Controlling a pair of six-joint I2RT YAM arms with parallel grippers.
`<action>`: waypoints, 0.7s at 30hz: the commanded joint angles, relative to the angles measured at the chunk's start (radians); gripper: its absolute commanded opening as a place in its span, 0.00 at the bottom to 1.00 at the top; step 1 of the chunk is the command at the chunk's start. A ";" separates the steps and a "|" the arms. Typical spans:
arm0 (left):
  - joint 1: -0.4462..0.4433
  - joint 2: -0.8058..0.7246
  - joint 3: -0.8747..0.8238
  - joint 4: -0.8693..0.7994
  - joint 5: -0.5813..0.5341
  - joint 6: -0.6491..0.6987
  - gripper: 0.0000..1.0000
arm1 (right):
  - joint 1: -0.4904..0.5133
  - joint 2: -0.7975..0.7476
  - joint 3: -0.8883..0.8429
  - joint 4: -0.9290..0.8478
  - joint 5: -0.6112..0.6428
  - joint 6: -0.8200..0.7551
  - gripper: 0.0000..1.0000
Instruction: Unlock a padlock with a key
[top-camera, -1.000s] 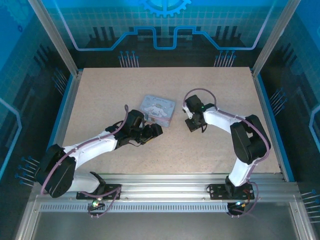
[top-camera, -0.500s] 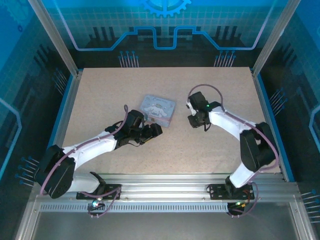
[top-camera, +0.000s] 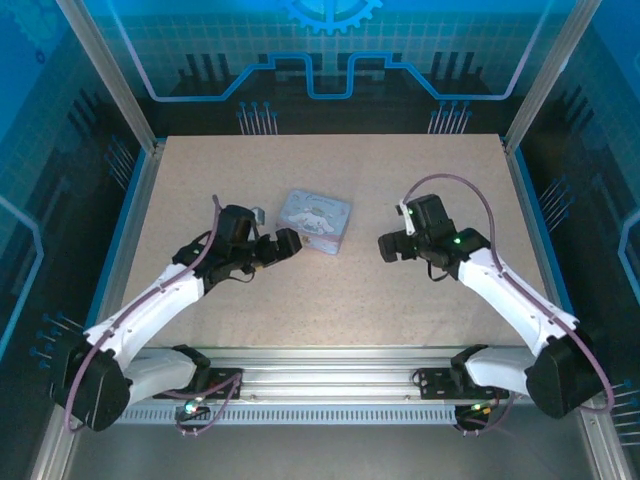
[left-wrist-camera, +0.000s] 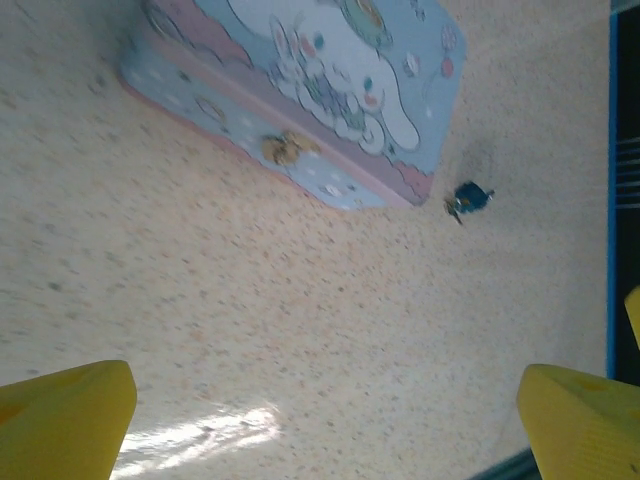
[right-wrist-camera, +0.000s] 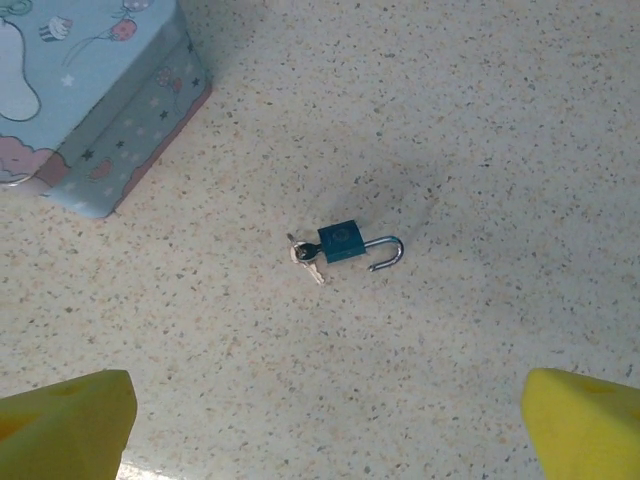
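Blue-bodied, the padlock (right-wrist-camera: 341, 243) lies flat on the table (right-wrist-camera: 500, 120) ahead of my right gripper (right-wrist-camera: 320, 425), whose yellow fingers (right-wrist-camera: 65, 420) stand wide apart, empty. Its long axis runs across, parallel to my finger line: key (right-wrist-camera: 306, 253) toward the tin (right-wrist-camera: 90, 110), shackle (right-wrist-camera: 388, 255) away. My left gripper (left-wrist-camera: 320, 420), equally spread and empty, looks farther off. The right wrist view resolves a free shackle end; the left wrist view gives a blur.

A: Overhead unit?
B: High, behind the bases, facing down on the whole table (top-camera: 200, 170).
A: Wrist units?
B: Both close, facing down. Shared: tin (left-wrist-camera: 300, 80), 12 o'clock left, 10 o'clock right; padlock (right-wrist-camera: 345, 243) too.
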 joint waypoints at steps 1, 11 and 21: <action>0.032 -0.054 0.060 -0.156 -0.168 0.185 0.99 | -0.010 -0.077 -0.068 0.062 0.057 0.051 1.00; 0.176 -0.186 -0.161 0.235 -0.589 0.647 0.99 | -0.074 -0.123 -0.384 0.714 0.376 -0.168 1.00; 0.376 0.183 -0.397 0.966 -0.438 0.622 0.99 | -0.214 0.195 -0.477 1.204 0.283 -0.246 1.00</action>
